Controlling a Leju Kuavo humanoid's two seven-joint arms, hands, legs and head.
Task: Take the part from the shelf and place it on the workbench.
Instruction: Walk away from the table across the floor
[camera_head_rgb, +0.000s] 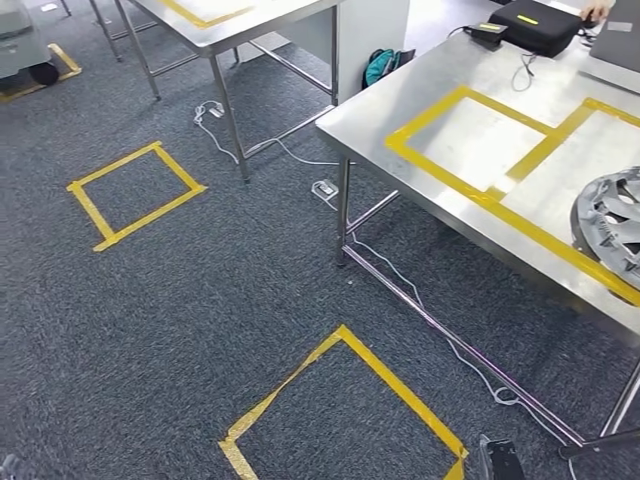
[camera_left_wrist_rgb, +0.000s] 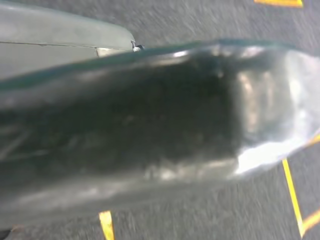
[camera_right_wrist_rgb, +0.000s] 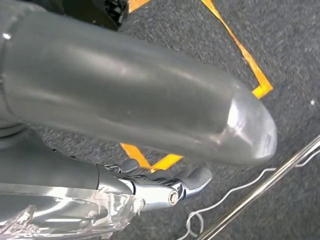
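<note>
**Left hand** (camera_left_wrist_rgb: 56, 40): in the left wrist view, a grey cover at the picture's edge. A large, blurred object with a silvery rim and a dark middle (camera_left_wrist_rgb: 158, 130) lies across the view in front of it and hides the fingers. Whether the hand grips it cannot be told, nor what the object is.

**Right hand** (camera_right_wrist_rgb: 94, 170): hangs above the floor. The thick grey thumb (camera_right_wrist_rgb: 132, 95) is stretched out, the darker fingers (camera_right_wrist_rgb: 188, 179) are extended apart from it, and nothing lies between them, so the hand is empty.

**Floor:** dark grey carpet (camera_head_rgb: 226, 300). A yellow taped square (camera_head_rgb: 400, 388) lies nearest. A white cable (camera_right_wrist_rgb: 234, 191) trails along the workbench's lower rail.

**Workbench** (camera_head_rgb: 453, 70): a steel table to the right, its top marked with yellow tape outlines (camera_head_rgb: 445, 176).

**Silver spoked part** (camera_head_rgb: 607, 225): lies flat on the workbench at the picture's right edge, partly cut off. It sits inside a taped outline, close to the near strip.

**Second taped square** (camera_head_rgb: 151, 216): farther off on the carpet, to the left.

**Second steel table** (camera_head_rgb: 249, 25): beyond that square.

**Teal bag** (camera_head_rgb: 385, 65): on the floor behind the workbench.

**Black case** (camera_head_rgb: 540, 25): at the workbench's far end, with a person's hand (camera_head_rgb: 598, 10) just beside it.
</note>
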